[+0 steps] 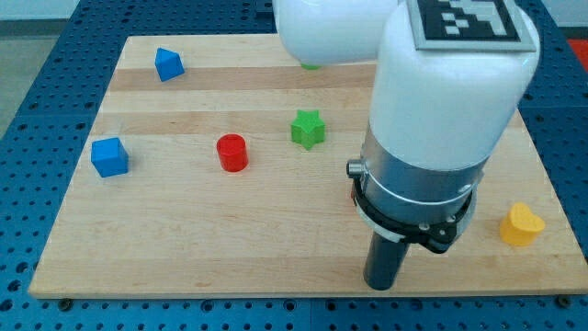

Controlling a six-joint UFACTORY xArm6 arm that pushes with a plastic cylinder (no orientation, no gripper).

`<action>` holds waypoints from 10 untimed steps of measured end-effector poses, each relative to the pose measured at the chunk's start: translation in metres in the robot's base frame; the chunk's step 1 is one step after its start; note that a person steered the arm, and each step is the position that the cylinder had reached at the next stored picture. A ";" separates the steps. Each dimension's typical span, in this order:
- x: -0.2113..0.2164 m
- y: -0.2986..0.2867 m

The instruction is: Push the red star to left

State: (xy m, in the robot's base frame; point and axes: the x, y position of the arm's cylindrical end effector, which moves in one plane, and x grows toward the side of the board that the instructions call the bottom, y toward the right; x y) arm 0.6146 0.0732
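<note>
Red star: mostly hidden behind the arm, only a sliver of red showing at the arm's left edge. My tip (380, 285), a plain rod with no pincer, sits near the view's bottom edge. Red cylinder (232, 153) and green star (309, 129) lie up-left; yellow block (521, 225) right.

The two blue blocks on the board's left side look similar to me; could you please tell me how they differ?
The blue block near the view's top is smaller in the picture and shows a peaked, angular outline; the blue cube lower down looks larger and boxier. The upper one sits near the wooden board's top edge, the cube near its left edge. Both are the same blue and rest well away from my tip, which is near the view's bottom.
</note>
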 end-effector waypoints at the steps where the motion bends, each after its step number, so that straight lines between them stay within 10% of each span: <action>1: -0.005 0.005; 3: -0.092 0.037; 6: -0.027 0.048; 8: -0.119 0.047; 10: -0.109 0.025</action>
State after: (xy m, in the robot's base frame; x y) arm 0.5051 0.0977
